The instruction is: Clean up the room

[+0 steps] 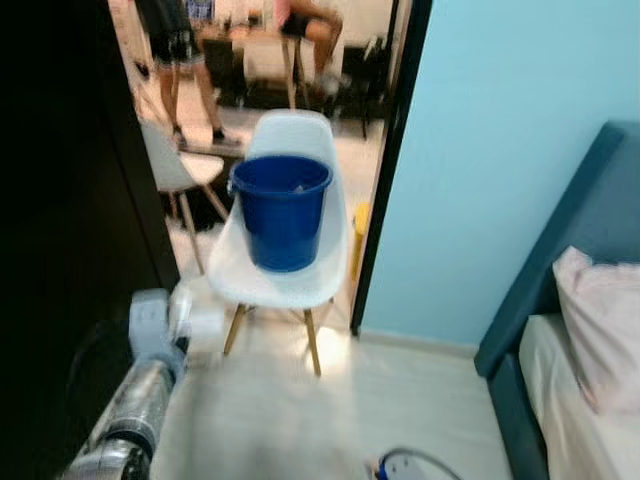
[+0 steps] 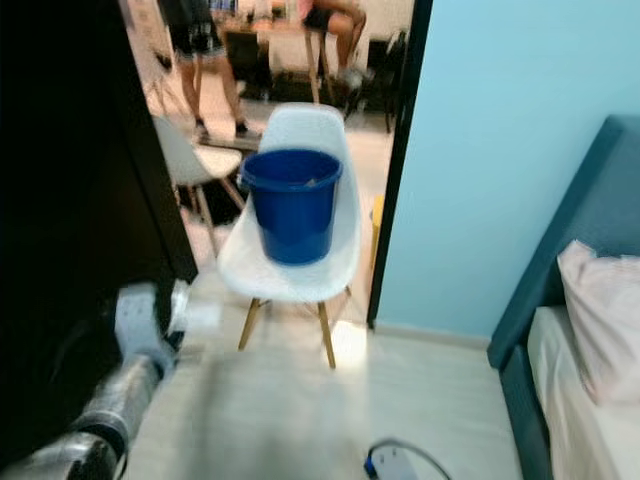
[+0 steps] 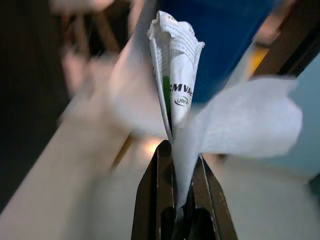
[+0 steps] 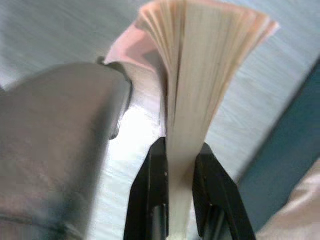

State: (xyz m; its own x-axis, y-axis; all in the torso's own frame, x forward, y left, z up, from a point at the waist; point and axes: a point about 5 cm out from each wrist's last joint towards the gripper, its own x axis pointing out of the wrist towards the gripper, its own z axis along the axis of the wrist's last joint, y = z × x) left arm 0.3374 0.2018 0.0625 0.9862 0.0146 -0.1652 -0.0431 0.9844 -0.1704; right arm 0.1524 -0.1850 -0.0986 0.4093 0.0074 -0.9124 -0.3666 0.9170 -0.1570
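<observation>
Left gripper (image 3: 176, 200) clamped tight on a wad of crumpled paper (image 3: 176, 70), fingers (image 3: 150, 200) pressed flat against it. White, creased, pinched to a narrow cone above the fingertips, printed with fine lines of text, a green stripe and bold dark letters over a small oval logo. Beside it a softer, plain white sheet (image 3: 250, 122) flaring out like tissue, caught in the same grip. From the head camera, left arm (image 1: 135, 400) reaching low and forward, a blurred white scrap (image 1: 205, 320) at its tip, near the front leg of the white chair (image 1: 290, 270) but apart from it. On the chair seat, a blue bucket (image 1: 280, 210), upright, open-topped, something pale inside, too blurred to name. Behind, an open doorway with a second chair (image 1: 175, 170) and people's legs (image 1: 185, 70) beyond. Right gripper (image 4: 180, 185) closed on a thick stack of pages (image 4: 200, 90), cream and pink-edged, fanning wide above the fingers, held over pale wood floor (image 4: 60, 30). Over on the right, a teal bed frame (image 1: 560, 260) with a pale pink pillow (image 1: 600, 320); light blue wall (image 1: 500, 150) between bed and door. Low on the floor, a small blue-and-white object with a cord (image 1: 405, 465), unclear.
</observation>
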